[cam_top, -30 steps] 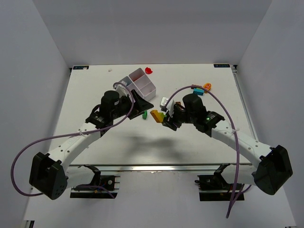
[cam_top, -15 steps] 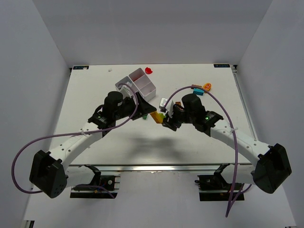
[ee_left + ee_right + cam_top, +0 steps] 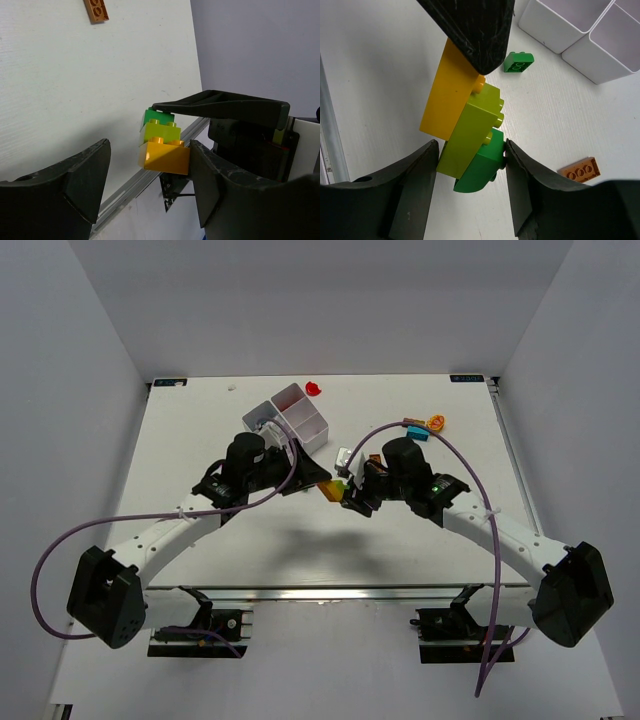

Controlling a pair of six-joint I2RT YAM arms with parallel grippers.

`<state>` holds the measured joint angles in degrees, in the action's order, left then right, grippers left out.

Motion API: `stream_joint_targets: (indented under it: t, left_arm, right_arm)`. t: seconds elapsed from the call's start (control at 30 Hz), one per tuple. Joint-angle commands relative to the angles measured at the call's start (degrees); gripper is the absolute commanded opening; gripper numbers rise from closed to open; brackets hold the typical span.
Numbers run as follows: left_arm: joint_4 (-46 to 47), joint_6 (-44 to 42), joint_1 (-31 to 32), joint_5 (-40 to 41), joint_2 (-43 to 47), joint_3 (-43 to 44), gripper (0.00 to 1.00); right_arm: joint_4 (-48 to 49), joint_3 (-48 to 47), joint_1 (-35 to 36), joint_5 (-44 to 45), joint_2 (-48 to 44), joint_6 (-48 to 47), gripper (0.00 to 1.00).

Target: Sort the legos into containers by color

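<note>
- Tray [image 3: 310, 426]: white, four compartments. It stands toward the far middle of the table [image 3: 200, 420], close to the far table edge, with bare surface to its left.
- Stack of bricks [image 3: 470, 130]: orange, lime and green, lifted off the table on the tray's near-right side, between both grippers.
- Right gripper [image 3: 470, 150]: jaws clamped on the stack's lime-and-green end.
- Left gripper [image 3: 148, 147]: jaws apart around the orange end. One finger [image 3: 200, 170] touches it and the other stands off.
- Loose green brick [image 3: 518, 62]: just beside the tray's near wall.
- Brown flat plate [image 3: 579, 169]: near the tray's near side.
- Change: the left gripper has moved slightly closer to the stack and closed a little.
</note>
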<state>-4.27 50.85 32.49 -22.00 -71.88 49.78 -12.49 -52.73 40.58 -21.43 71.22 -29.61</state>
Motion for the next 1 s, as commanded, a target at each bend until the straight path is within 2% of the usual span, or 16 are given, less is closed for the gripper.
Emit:
stream_joint_targets:
  t: [0.0,0.13,0.37,0.67,0.97]
  left_arm:
    - [0.14,-1.54,0.47,-1.73,0.42,1.02,0.73]
    - [-1.0,-2.24,0.47,-1.56,0.68,0.93,0.7]
    - [-2.84,-3.47,0.56,-2.87,-0.72,1.99,0.58]
    - [-9.34,-8.22,0.64,-4.63,-3.44,5.77,0.58]
    - [-12.07,-10.24,0.64,-5.6,-4.67,6.91,0.58]
  right_arm:
    - [0.1,-2.03,0.2,-1.42,0.41,-1.24,0.06]
    - [-0.08,-2.03,0.29,-1.68,0.76,-1.86,0.06]
    - [-0.87,-1.85,0.2,-1.86,1.11,-3.26,0.06]
    - [-1.83,-1.59,0.29,-1.68,1.29,-6.34,0.06]
    - [-2.89,-1.32,0.38,-1.68,1.82,-9.24,0.07]
